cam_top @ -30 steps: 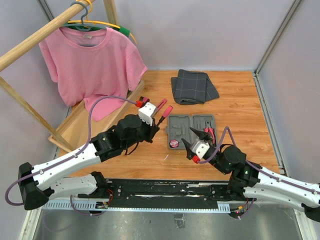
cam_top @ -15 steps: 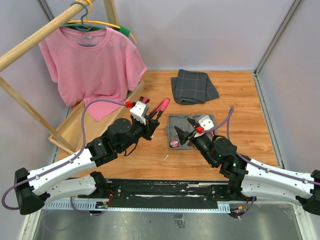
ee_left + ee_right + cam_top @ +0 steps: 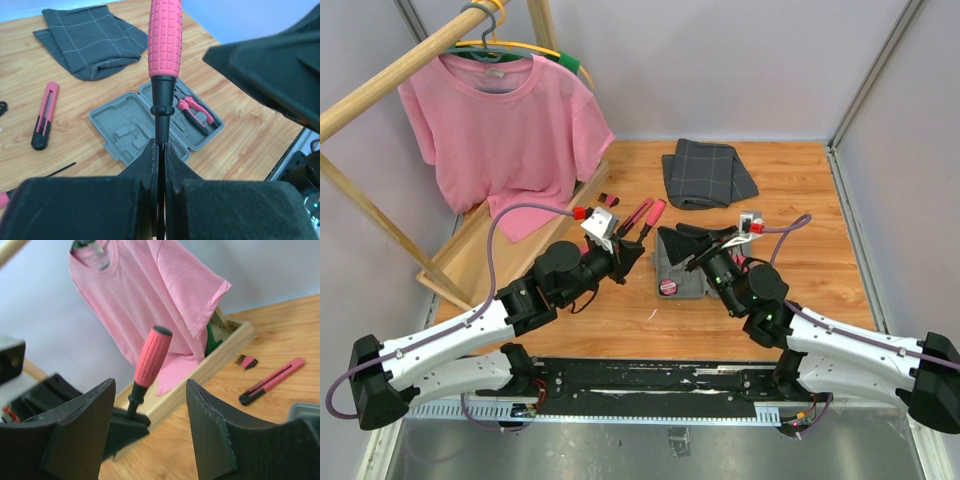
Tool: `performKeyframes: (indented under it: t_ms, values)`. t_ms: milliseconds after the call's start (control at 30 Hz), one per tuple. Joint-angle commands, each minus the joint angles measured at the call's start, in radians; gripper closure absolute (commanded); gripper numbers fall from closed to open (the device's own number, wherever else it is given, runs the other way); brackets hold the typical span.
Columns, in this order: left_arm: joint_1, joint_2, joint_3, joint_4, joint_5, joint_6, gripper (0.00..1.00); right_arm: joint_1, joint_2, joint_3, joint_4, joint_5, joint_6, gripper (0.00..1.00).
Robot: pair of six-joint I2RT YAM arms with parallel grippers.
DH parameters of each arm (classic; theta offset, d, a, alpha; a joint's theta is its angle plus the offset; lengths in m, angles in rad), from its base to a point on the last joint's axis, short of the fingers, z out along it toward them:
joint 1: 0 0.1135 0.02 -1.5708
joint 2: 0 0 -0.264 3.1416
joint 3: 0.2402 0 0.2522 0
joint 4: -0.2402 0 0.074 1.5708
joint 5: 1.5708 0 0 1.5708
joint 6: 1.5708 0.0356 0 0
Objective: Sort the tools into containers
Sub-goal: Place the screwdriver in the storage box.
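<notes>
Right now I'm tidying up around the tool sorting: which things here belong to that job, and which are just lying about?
Part of the job:
screwdriver, clamped in the left gripper
open tool case
pliers lying in it
utility knife on the table

Just lying about:
folded grey cloth
pink T-shirt
wooden rack
</notes>
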Motion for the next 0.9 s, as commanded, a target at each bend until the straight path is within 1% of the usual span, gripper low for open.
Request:
performKeyframes:
  t_ms: [0, 133, 333, 400, 633, 800, 867]
  values:
    - [0.002, -0.012, -0.014, 0.105, 0.059, -0.007, 1.0, -0.071, 0.027, -0.024, 0.155, -0.089, 0.239, 0.41]
    - [0.002, -0.005, -0.015, 0.125, 0.102, -0.007, 0.99, -0.099, 0.058, -0.027, 0.194, -0.137, 0.325, 0.42]
    - [0.002, 0.011, -0.018, 0.151, 0.153, -0.01, 0.99, -0.101, 0.092, -0.019, 0.2, -0.156, 0.351, 0.44]
    - [0.002, 0.017, -0.018, 0.156, 0.172, -0.01, 0.99, -0.102, 0.099, -0.016, 0.206, -0.17, 0.354, 0.47]
    - [0.002, 0.03, -0.015, 0.16, 0.196, -0.012, 1.0, -0.109, 0.114, -0.021, 0.213, -0.211, 0.386, 0.64]
    - [0.002, 0.035, -0.014, 0.162, 0.2, -0.018, 0.99, -0.123, 0.117, -0.028, 0.212, -0.242, 0.388, 0.78]
    - [0.002, 0.037, -0.012, 0.161, 0.197, -0.02, 0.95, -0.128, 0.119, -0.032, 0.222, -0.252, 0.388, 0.84]
